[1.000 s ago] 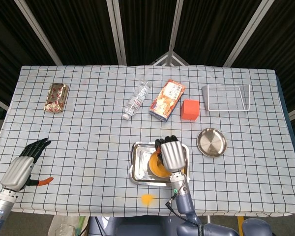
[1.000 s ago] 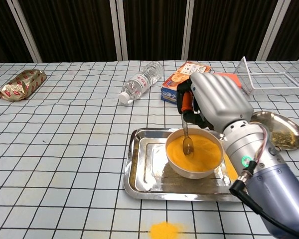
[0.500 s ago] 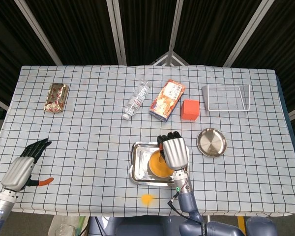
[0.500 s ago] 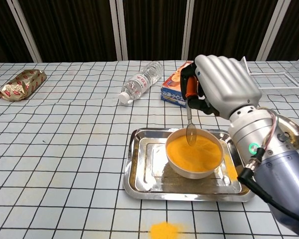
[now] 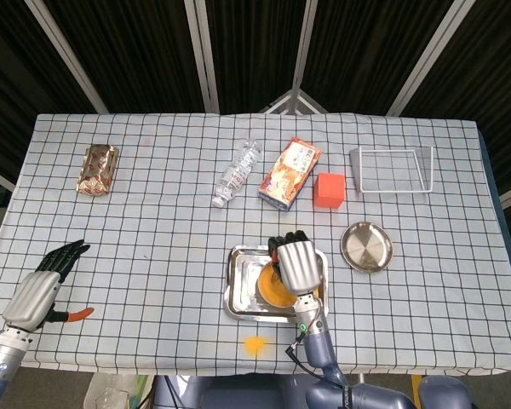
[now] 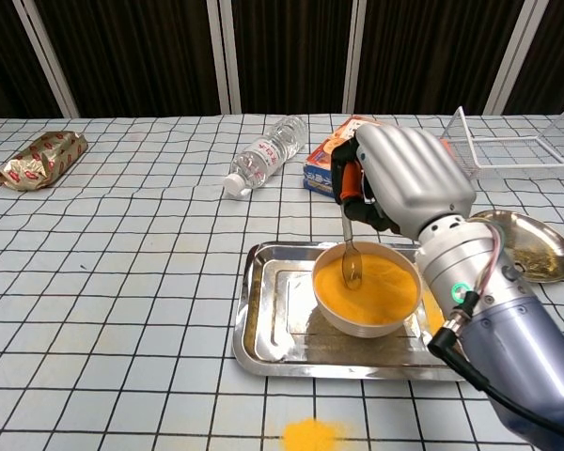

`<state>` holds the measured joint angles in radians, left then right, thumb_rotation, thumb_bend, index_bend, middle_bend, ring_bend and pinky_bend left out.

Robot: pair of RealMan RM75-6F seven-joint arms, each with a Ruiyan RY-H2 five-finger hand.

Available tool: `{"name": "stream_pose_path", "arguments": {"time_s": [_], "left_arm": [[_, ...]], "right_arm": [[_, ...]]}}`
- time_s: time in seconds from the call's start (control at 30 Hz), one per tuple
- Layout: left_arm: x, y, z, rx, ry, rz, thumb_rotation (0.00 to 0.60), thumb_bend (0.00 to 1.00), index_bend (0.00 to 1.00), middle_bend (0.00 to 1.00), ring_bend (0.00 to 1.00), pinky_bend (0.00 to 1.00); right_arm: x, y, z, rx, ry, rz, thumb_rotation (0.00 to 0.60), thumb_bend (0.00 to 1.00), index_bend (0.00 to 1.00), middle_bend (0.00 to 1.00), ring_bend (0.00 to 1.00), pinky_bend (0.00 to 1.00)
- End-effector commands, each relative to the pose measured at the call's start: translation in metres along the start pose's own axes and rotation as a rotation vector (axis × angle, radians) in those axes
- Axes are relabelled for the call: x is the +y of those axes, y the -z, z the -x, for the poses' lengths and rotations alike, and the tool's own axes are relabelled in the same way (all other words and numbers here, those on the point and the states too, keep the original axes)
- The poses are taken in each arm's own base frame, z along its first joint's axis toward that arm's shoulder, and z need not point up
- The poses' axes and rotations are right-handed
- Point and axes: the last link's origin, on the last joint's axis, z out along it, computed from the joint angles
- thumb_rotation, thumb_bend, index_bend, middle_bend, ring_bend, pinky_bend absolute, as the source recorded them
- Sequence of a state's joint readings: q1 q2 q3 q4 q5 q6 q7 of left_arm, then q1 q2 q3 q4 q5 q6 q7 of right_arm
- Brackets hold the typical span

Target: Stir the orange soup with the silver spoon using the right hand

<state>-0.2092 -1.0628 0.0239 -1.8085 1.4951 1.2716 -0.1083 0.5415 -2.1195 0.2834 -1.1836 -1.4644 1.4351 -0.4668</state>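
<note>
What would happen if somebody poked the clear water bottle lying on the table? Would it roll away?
Probably yes. The water bottle lies on its side on the flat tablecloth, and its round body would likely roll if poked from the side. It looks clear and maybe empty, so it is likely light and would move easily. The thin plastic might dent when squeezed.

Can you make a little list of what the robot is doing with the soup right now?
right hand: holds the silver spoon upright
spoon tip: dipped in the orange soup
soup: in a bowl on the metal tray
left hand: holds nothing, far left near the table edge
spill: orange blob on the tablecloth in front of the tray
</note>
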Motion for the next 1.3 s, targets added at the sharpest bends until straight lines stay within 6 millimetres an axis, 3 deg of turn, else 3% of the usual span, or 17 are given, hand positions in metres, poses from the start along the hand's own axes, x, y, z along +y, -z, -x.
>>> {"name": "stream_pose_path", "arguments": {"time_s": [0.03,0.57,1.3], "left_arm": [[0.000,0.000,0.000,-0.001,0.001,0.001,0.600,0.02,0.00,0.00,0.00,0.00],[0.001,-0.001,0.001,-0.004,-0.004,-0.003,0.600,0.02,0.00,0.00,0.00,0.00],[0.001,-0.003,0.001,0.002,-0.007,-0.014,0.600,0.02,0.00,0.00,0.00,0.00]], "right_arm": [[0.000,-0.002,0.001,0.000,-0.002,0.003,0.600,0.78,0.95,0.73,0.58,0.48],[0.022,0.010,0.005,-0.014,0.018,0.027,0.600,0.78,0.96,0.73,0.58,0.48],[0.030,0.019,-0.012,0.020,-0.014,0.025,0.600,0.78,0.96,0.73,0.58,0.48]]}}
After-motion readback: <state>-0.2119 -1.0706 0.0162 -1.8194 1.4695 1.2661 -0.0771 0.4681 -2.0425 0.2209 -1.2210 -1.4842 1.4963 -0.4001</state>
